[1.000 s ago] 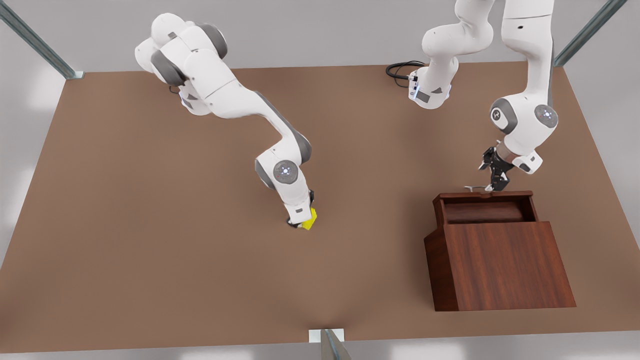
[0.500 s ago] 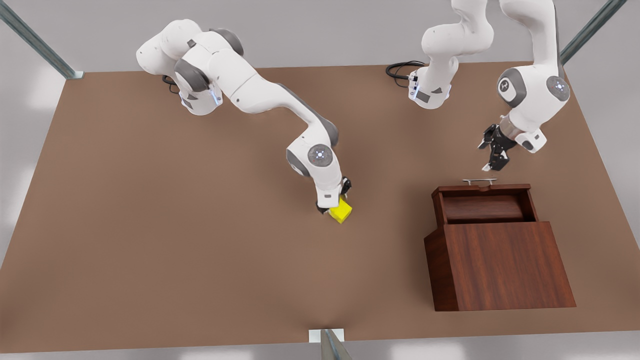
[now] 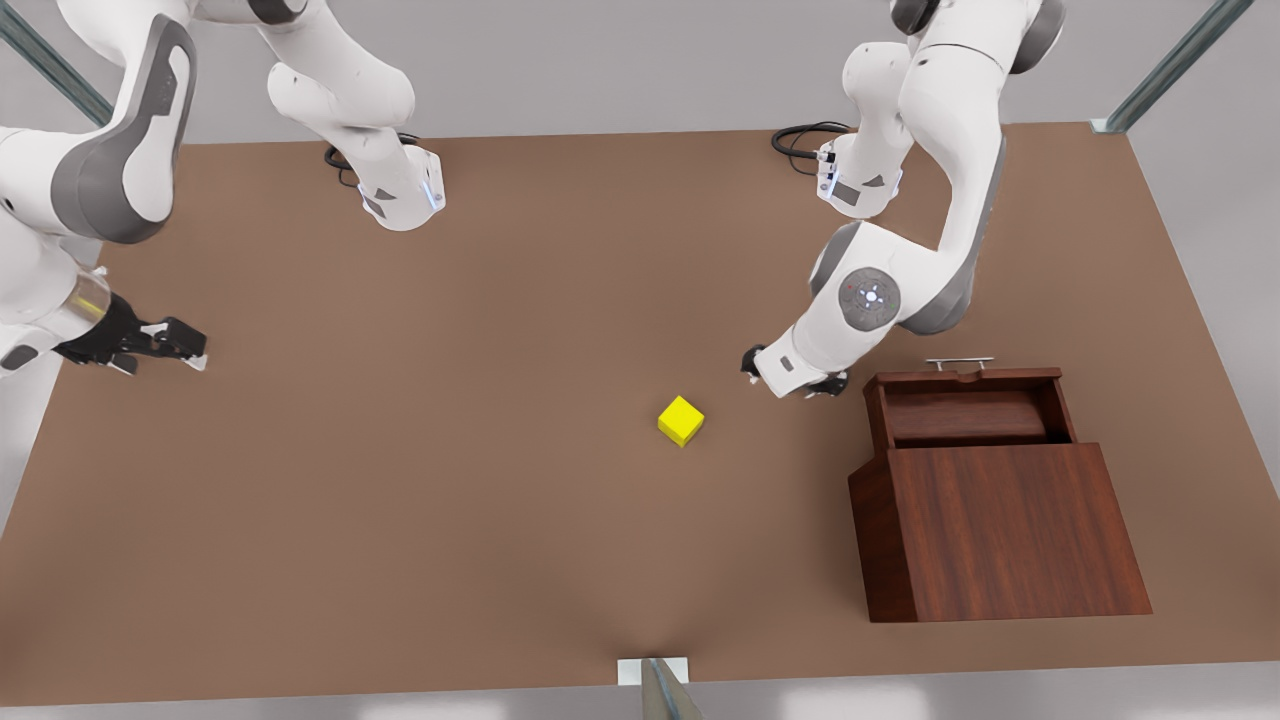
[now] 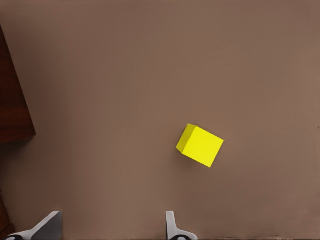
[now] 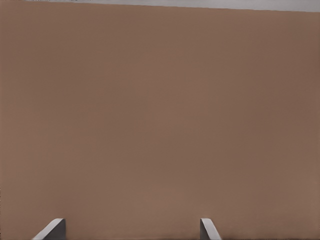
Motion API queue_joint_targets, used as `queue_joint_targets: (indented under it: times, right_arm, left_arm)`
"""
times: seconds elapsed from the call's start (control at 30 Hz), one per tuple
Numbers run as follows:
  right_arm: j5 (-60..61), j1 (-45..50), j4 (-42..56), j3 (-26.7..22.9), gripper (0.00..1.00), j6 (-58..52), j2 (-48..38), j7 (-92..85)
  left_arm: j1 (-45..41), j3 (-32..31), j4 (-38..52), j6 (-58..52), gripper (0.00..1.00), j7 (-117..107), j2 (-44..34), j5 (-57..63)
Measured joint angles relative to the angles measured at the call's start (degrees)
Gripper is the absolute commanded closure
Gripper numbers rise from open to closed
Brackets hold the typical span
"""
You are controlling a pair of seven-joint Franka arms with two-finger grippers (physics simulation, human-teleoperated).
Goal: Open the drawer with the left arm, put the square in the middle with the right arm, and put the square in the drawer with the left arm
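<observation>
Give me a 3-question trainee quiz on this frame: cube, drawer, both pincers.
1. True or false: the yellow cube sits inside the drawer.
2. Which pincer is nearer the cube? A) left pincer B) right pincer
3. Fill in: the drawer of the wooden cabinet is pulled ____.

Key:
1. False. The cube rests on the bare table, apart from the cabinet.
2. A. Its wrist view shows the cube just ahead of open fingers; the right pincer waits, open, at the front view's left edge.
3. open
</observation>
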Motion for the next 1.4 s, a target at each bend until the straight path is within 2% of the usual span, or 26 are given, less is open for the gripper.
queue_joint_targets:
  times: [0.07, 0.17, 0.47, 1.13, 1.2, 1.27, 1.4]
  right_arm:
    - [0.0, 4.1, 1.4, 0.1, 0.0, -1.0, 0.9, 0.2]
    - [0.9, 1.3, 3.6, 0.1, 0.0, -0.5, 3.8, 0.2]
    - [1.2, 1.4, 6.8, -0.9, 0.0, -0.3, 5.3, 0.3]
    - [1.1, 1.4, 7.0, -0.9, 0.0, 0.0, 5.4, 0.3]
    - [1.1, 1.4, 7.0, -0.9, 0.0, 0.0, 5.5, 0.3]
    - [1.1, 1.4, 7.5, -0.9, 0.0, 0.0, 5.7, 0.3]
    - [1.2, 1.4, 7.6, -0.9, 0.0, 0.0, 5.8, 0.3]
  left_arm:
    - [-3.6, 0.0, 7.1, 0.2, 0.0, 2.1, 7.1, 0.8]
    - [-7.1, 0.0, 11.0, 3.2, 0.0, 2.7, 13.0, 6.8]
    - [-13.5, 0.2, 11.0, 8.0, 0.0, -0.3, 18.6, 13.4]
    - [-14.3, 0.5, 11.0, 14.5, 0.0, -1.2, 27.1, 18.0]
    - [-14.3, 0.6, 11.0, 14.6, 0.14, -1.3, 27.2, 18.5]
    - [-14.3, 0.6, 11.0, 14.6, 0.23, -1.3, 27.3, 18.9]
    - [-14.3, 0.6, 11.0, 14.7, 0.26, -1.2, 27.7, 19.2]
